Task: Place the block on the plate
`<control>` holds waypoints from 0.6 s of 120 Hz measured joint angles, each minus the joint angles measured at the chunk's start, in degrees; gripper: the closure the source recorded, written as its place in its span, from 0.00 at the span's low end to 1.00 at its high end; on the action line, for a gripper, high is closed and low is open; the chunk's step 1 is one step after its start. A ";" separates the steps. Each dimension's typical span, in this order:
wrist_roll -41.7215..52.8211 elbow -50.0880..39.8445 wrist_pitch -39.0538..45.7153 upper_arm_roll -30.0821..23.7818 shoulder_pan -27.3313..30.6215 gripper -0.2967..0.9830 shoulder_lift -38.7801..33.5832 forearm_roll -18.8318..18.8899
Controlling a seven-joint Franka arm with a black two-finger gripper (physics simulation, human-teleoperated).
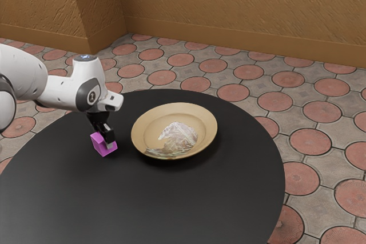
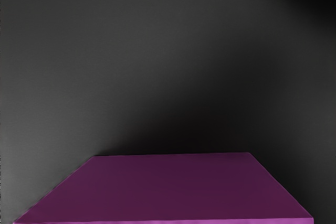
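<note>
Closest to your wrist camera is the magenta block (image 2: 168, 187), its flat top face low in that view. In the exterior view you can see it at the end effector (image 1: 104, 142), over the round black worktop (image 1: 143, 198) and just beside the plate (image 1: 200, 115), on the exterior view's left of it. You can't tell from here whether the block touches the worktop or hangs a little above it. Nor can you tell whether the end effector has closed on it or merely stands around it, so check that before you lift.

Expect the block to be light and stiff, with no give, and unlikely to break. Its smooth faces might slip or twist if you catch only an edge. Take it across two opposite upright faces, near the middle, with even pressure. The plate looks rigid and shallow, so set the block down gently in its hollow, clear of the sloping rim, where it could tip.

Count one block, one plate and one pale, glossy patch (image 1: 178, 135) in the plate's hollow; you can't be sure whether that is decoration or something lying there.
</note>
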 joint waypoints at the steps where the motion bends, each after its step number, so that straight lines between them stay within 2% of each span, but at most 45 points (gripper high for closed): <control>1: 0.00 0.00 0.00 0.00 0.00 0.40 -0.01 -0.02; 72: -0.41 -0.04 0.02 0.12 -0.87 0.43 -2.42 0.40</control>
